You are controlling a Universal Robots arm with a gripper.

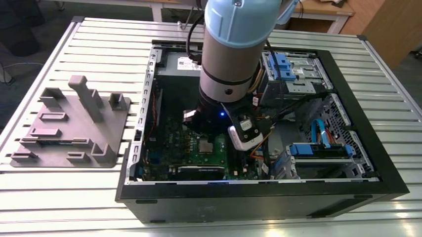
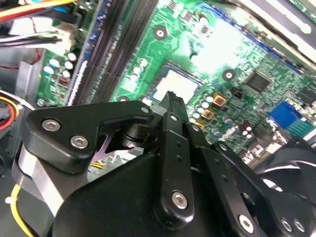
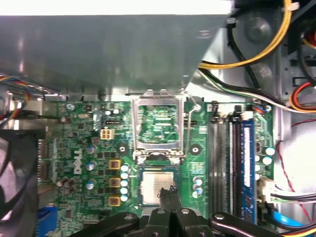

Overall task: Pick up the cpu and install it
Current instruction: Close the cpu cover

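1. In the exterior view, your arm (image 1: 228, 59) reaches down into the open computer case (image 1: 264, 197) on the slatted tabletop (image 1: 99, 29). The cpu (image 1: 205, 145) shows as a pale square lying flat on the green motherboard (image 1: 168, 143), just under the wrist.
2. In the first wrist view, the cpu (image 3: 154, 186) sits in the dark socket, with the metal socket frame (image 3: 159, 123) standing open beside it. Your end effector (image 3: 170, 190) has its fingers pressed together with no gap. It grips nothing, and its tips sit over the chip's edge. You cannot tell whether they touch it.
3. In the second wrist view, the closed tips of the end effector (image 2: 173, 96) again overlap the rim of the cpu (image 2: 175, 83).

Expect the chip to be light, thin and stiff, with a slick metal top and probably a fragile underside. Take hold across two opposite edges and keep it level.
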